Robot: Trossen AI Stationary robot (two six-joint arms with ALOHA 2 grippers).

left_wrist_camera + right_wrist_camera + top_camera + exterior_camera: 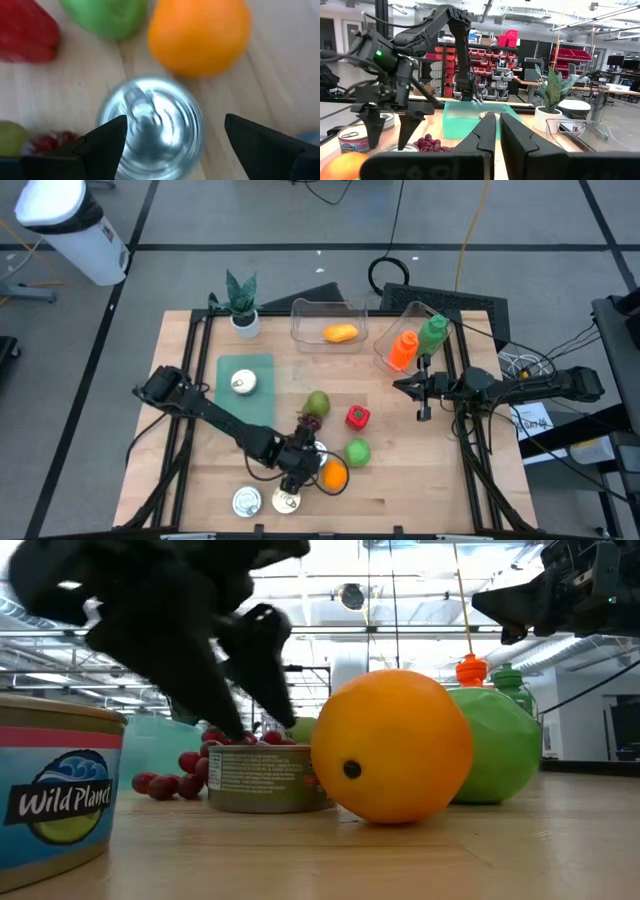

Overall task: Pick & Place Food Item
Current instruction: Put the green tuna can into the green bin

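A silver tin can stands upright on the table, next to an orange. My left gripper is open above the can, pointing down, with one finger on either side of the lid. The low view shows its fingers just over the can. In the high view this gripper is near the front middle of the table. My right gripper is shut and hovers over the table's right side; in its wrist view the fingers are closed together.
Close around the can lie a green apple, a red pepper, grapes and a pear. Two more cans stand at the near edge. A teal mat, a plant and clear bins lie farther back.
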